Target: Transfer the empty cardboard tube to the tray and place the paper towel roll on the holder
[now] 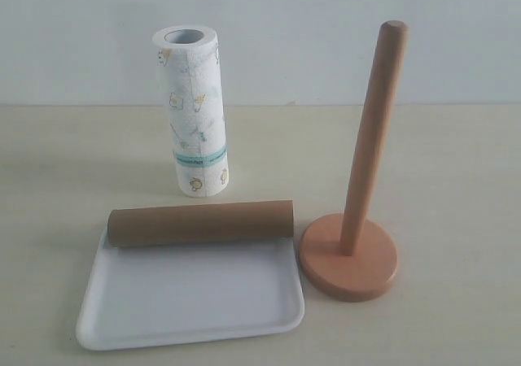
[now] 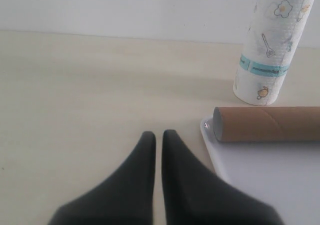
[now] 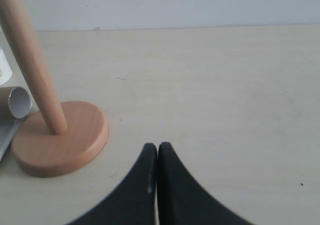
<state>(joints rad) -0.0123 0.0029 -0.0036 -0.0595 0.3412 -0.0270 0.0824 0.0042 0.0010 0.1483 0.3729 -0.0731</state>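
Observation:
The empty cardboard tube (image 1: 201,223) lies on its side across the far rim of the white tray (image 1: 191,309). Behind them the paper towel roll (image 1: 193,110) stands upright on the table. The holder (image 1: 348,256) stands to the right of the tray, its dowel bare. No gripper shows in the exterior view. In the left wrist view my left gripper (image 2: 158,135) is shut and empty, over bare table beside the tray (image 2: 270,172), tube (image 2: 267,124) and roll (image 2: 270,45). In the right wrist view my right gripper (image 3: 157,147) is shut and empty, near the holder (image 3: 60,135); the tube end (image 3: 17,102) shows there.
A pale wall runs behind the light wooden table (image 1: 456,163). Bare tabletop lies left of the tray and right of the holder.

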